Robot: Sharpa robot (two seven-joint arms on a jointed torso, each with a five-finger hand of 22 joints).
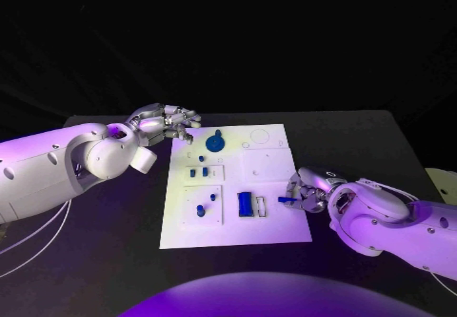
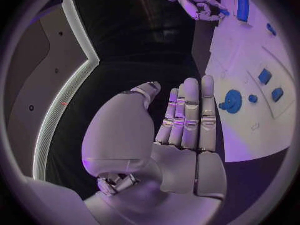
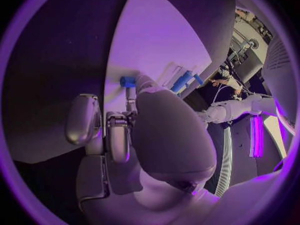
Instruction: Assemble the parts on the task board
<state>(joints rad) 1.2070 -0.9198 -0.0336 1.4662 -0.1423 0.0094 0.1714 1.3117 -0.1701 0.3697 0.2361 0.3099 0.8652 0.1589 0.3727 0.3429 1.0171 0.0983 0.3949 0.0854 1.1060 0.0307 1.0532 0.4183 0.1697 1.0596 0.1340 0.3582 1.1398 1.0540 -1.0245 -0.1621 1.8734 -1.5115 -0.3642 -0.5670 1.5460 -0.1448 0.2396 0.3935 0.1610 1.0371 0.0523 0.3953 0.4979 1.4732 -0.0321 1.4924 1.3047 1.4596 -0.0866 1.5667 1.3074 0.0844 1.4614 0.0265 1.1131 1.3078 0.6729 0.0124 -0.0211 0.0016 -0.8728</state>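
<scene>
Right hand (image 1: pixel 306 191) pinched a small blue part (image 1: pixel 286 199) over the task board (image 1: pixel 276 231).
Seating it came next, likely; left hand (image 1: pixel 164 124) hovered empty, fingers together.

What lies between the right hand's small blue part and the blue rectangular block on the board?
An empty rectangular slot: the head view shows it on the white task board between the blue rectangular block and the small blue part pinched by the right hand.

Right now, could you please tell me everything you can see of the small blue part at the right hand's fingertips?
The small blue part is a short, stubby piece of matte blue, plastic by its look. It sits over the task board near its right edge, just right of the upright blue block. The right hand pinches it between its fingertips; the right wrist view shows it at the fingertips against the white board. Whether it touches the board, I cannot tell.
</scene>
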